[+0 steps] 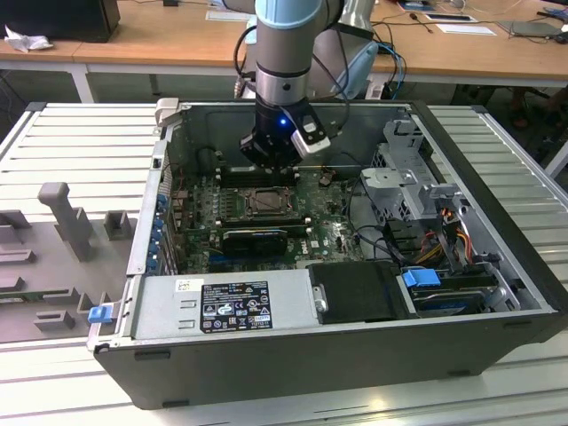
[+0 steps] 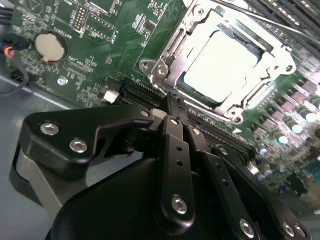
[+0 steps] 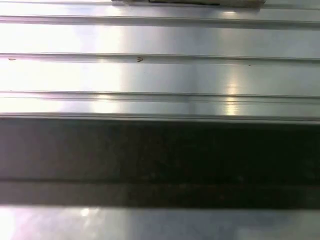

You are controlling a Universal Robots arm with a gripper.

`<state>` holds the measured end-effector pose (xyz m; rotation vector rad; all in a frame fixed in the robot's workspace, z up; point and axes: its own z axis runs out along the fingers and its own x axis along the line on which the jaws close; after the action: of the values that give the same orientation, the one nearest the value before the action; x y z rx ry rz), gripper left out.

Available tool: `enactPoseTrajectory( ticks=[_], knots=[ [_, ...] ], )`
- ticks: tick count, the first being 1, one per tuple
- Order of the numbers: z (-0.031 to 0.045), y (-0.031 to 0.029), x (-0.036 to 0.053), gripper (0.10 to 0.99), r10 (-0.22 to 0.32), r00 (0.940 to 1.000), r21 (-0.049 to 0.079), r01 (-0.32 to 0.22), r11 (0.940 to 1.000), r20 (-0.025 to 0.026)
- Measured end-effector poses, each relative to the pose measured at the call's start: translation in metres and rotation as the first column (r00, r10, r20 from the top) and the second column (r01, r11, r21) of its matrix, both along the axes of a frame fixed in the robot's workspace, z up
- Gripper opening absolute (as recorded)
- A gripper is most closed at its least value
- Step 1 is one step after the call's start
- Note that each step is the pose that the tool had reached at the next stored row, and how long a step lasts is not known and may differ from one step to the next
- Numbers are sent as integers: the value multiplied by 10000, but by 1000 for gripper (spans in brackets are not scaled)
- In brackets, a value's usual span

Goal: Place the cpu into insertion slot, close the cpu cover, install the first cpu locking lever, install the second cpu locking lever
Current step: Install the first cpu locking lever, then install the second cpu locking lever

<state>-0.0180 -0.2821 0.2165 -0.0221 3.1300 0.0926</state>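
Exterior view: ribbed metal bench [image 1: 62,142] carrying one open computer case [image 1: 497,266], wooden desks [image 1: 160,44] behind. One arm [image 1: 282,53] reaching down into the case, gripper [image 1: 271,160] hanging just above the socket [image 1: 264,202] on the green board [image 1: 328,231].

Second wrist view: fingers [image 2: 175,150] pressed together, gripping nothing. Just beyond the fingertips, one chip [image 2: 222,62] seated in the socket, cover [image 2: 165,65] down around it, one round coin battery [image 2: 52,47] off to one side.

First wrist view: pale metal ribs [image 3: 160,75] and one dark band [image 3: 160,155].
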Motion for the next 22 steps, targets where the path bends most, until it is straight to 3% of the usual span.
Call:
enactPoseTrajectory(
  ticks=[18, 22],
  knots=[
    [25, -74, 0, 106, -1, 10000, -9, 1, 10000, -2],
    [67, -83, 1, 106, 2, 10000, -6, -2, 10000, 0]
  ],
)
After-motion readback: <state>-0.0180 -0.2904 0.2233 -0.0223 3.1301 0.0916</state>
